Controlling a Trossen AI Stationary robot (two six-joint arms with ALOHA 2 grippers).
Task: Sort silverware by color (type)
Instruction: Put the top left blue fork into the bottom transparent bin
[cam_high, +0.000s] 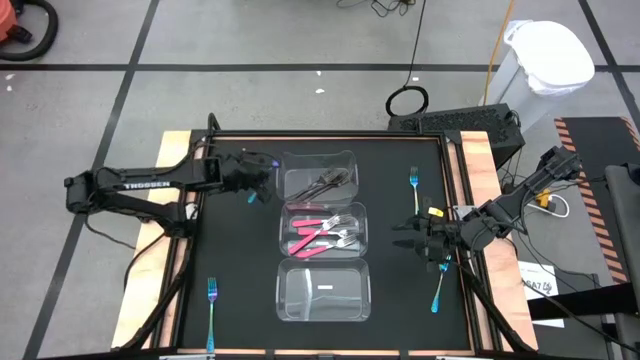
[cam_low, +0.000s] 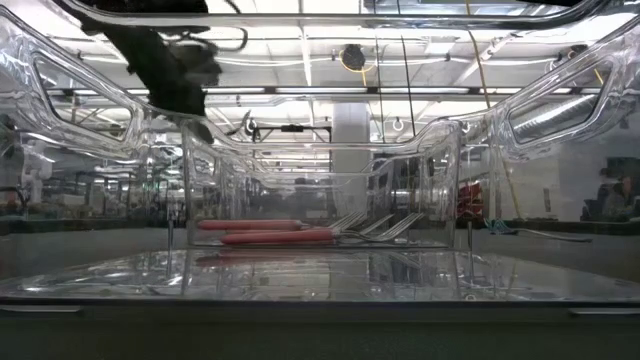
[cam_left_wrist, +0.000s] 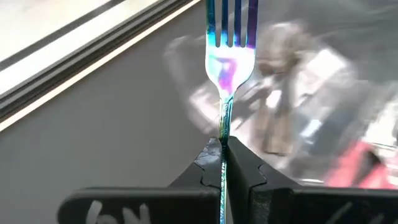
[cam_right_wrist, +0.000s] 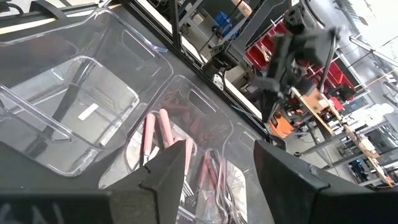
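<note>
The nearest of the three clear containers (cam_high: 323, 290) sits at the front of the tabletop (cam_high: 240, 290) and holds no forks, only a small white label; it reads as the bin for the blue forks. One blue fork (cam_high: 211, 303) lies at the front left, another (cam_high: 438, 290) at the front right, a third (cam_high: 414, 183) farther back on the right.

The right gripper (cam_high: 408, 234) hovers just right of the middle container (cam_high: 325, 232), fingers spread wide and holding nothing, with the pink forks (cam_high: 318, 236) lying in it.

Farther back, the left gripper (cam_high: 262, 186) pinches a blue fork (cam_left_wrist: 228, 59) by its thin handle, tines pointing away from the wrist, beside the far container (cam_high: 320, 178) of dark grey forks (cam_high: 326, 182).

To do this well, that fork probably should travel toward the front container, carried high enough to clear the container rims, then be lowered before release. Open black surface lies left of the containers, giving the left arm room; the right gripper crowds the other side.
</note>
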